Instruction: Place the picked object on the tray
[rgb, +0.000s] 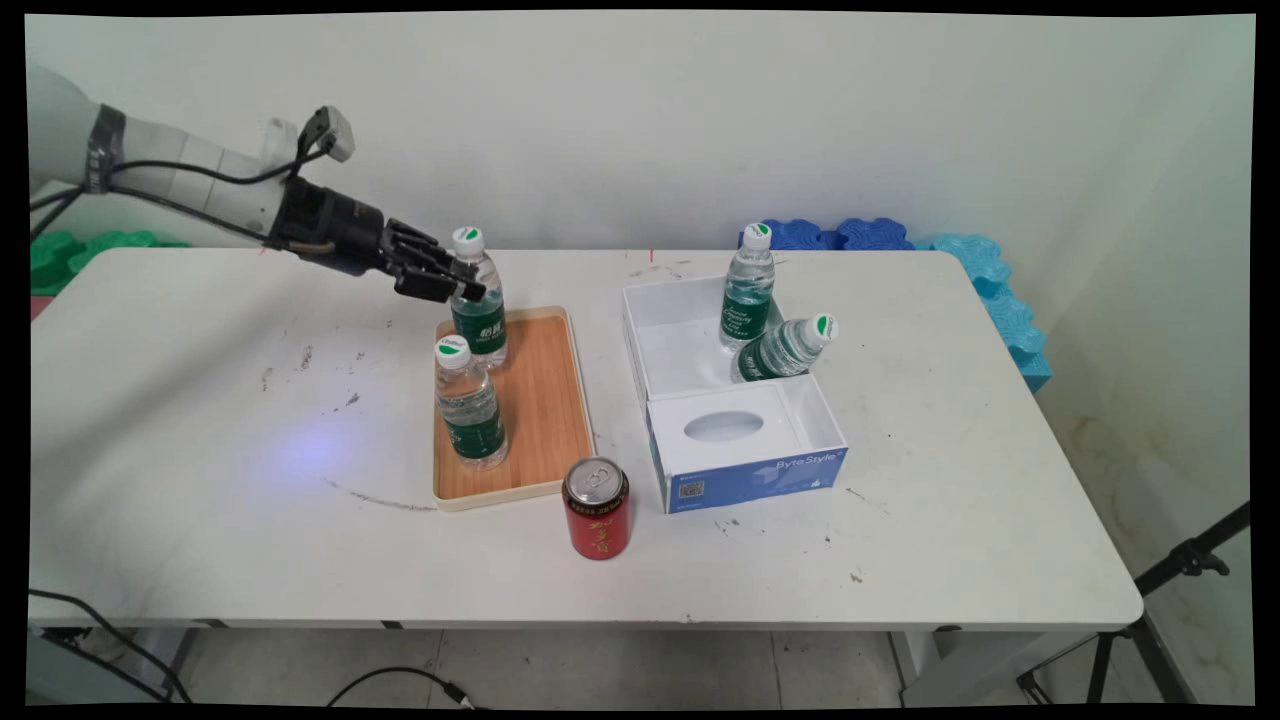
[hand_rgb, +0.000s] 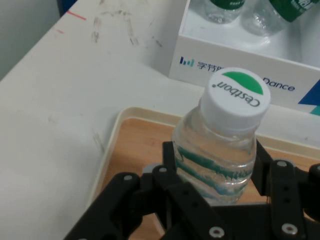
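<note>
My gripper (rgb: 465, 285) is shut on the upper body of a clear water bottle (rgb: 482, 325) with a green label and white cap. The bottle stands at the far end of a wood-look tray (rgb: 545, 400) with a cream rim. In the hand view the two black fingers (hand_rgb: 169, 152) press either side of this bottle (hand_rgb: 235, 95), just under its cap, above the tray (hand_rgb: 135, 145). A second water bottle (rgb: 470, 405) of the same kind stands upright on the near part of the tray, apart from the gripper.
A red drink can (rgb: 597, 508) stands in front of the tray. To the right, a white and blue box (rgb: 745, 440) holds one upright bottle (rgb: 748, 290) and one leaning bottle (rgb: 785, 348). Blue foam blocks (rgb: 850, 235) lie behind the table's far right, green ones (rgb: 70, 250) far left.
</note>
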